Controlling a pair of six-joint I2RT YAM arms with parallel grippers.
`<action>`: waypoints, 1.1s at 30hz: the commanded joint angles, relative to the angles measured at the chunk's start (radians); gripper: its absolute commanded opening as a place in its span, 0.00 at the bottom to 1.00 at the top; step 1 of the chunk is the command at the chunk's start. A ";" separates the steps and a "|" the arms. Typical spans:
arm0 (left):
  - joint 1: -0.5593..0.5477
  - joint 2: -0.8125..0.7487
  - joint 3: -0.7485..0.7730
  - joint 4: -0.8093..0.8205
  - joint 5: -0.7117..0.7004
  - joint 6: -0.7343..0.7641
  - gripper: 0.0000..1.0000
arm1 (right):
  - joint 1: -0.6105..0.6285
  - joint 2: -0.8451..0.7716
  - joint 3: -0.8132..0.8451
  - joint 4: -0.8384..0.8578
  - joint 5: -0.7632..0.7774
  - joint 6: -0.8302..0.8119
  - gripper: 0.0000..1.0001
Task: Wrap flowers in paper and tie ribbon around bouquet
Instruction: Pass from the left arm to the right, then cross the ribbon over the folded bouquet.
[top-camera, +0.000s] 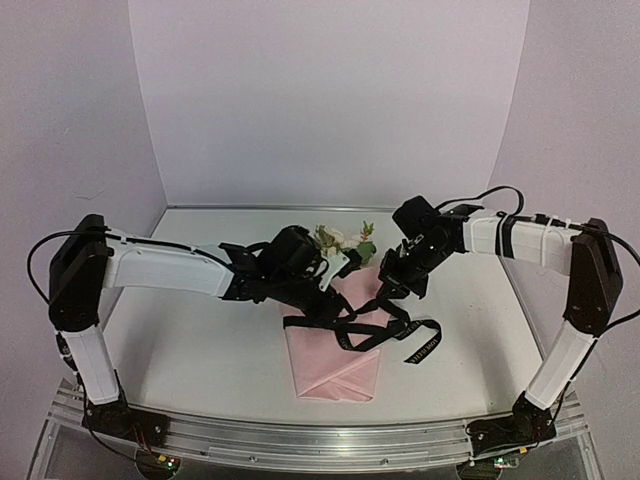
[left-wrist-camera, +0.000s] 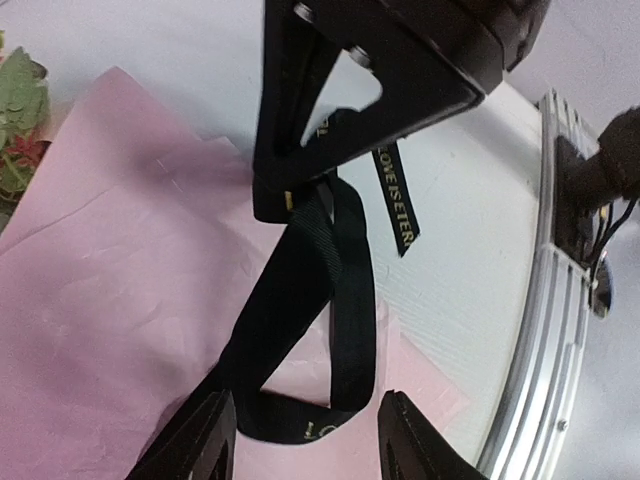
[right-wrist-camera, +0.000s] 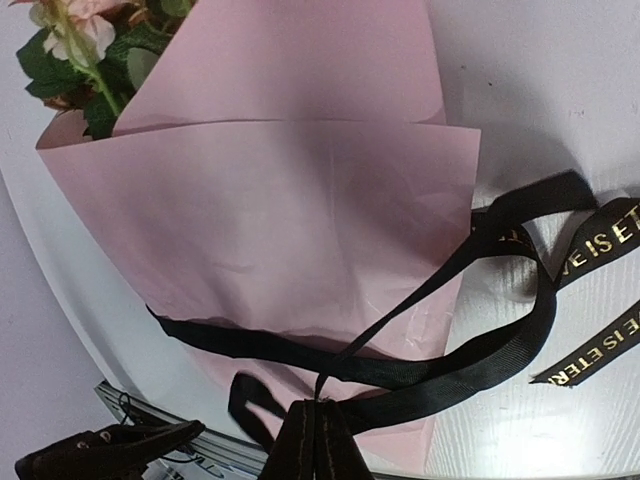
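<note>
left gripper (left-wrist-camera: 303, 435): released, jaws apart either side of a ribbon (left-wrist-camera: 345, 270) loop | right gripper (right-wrist-camera: 320, 425): clenched on a ribbon strand over the paper (right-wrist-camera: 280, 200) | bouquet (top-camera: 335, 330): mid-table (top-camera: 200, 340), flowers (top-camera: 340, 240) toward far edge, paper tip toward near edge | ribbon: crosses paper, tails on table off its right side

Matt creased pink paper (right-wrist-camera: 280, 200), woven black ribbon (left-wrist-camera: 295, 300), brushed metal rail (left-wrist-camera: 560, 300)
</note>
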 joint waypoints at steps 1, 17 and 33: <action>0.081 -0.236 -0.127 0.180 0.035 -0.146 0.54 | 0.023 -0.059 0.107 -0.047 0.017 -0.215 0.00; 0.278 -0.245 -0.206 -0.052 0.039 -0.279 0.49 | 0.286 0.013 0.083 -0.183 -0.179 -0.482 0.00; 0.194 -0.094 -0.072 -0.243 -0.043 -0.177 0.49 | 0.289 -0.166 -0.103 -0.153 0.329 -0.372 0.00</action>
